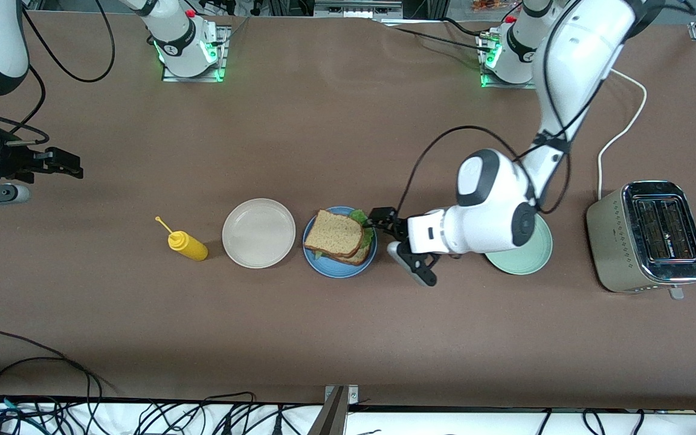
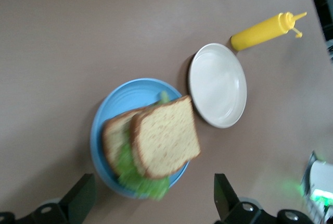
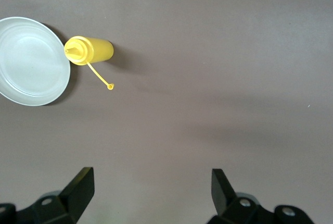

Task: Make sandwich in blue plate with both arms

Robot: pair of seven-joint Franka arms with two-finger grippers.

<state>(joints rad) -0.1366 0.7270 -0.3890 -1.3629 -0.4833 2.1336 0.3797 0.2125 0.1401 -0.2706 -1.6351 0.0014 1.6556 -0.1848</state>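
The sandwich (image 1: 336,234) lies on the blue plate (image 1: 331,267): two brown bread slices stacked askew with green lettuce (image 1: 360,216) sticking out between them. My left gripper (image 1: 385,231) hovers open just off the plate's rim, on the side toward the left arm's end of the table, with nothing between its fingers. In the left wrist view the sandwich (image 2: 166,140) and blue plate (image 2: 112,109) sit just ahead of the left gripper (image 2: 152,198). My right gripper (image 1: 70,166) waits open over bare table at the right arm's end; the right wrist view shows the right gripper (image 3: 151,187) empty.
A beige-white plate (image 1: 258,232) sits beside the blue plate, with a yellow squeeze bottle (image 1: 188,244) standing past it toward the right arm's end. A mint-green plate (image 1: 526,261) lies under the left arm's wrist. A silver toaster (image 1: 647,235) stands at the left arm's end.
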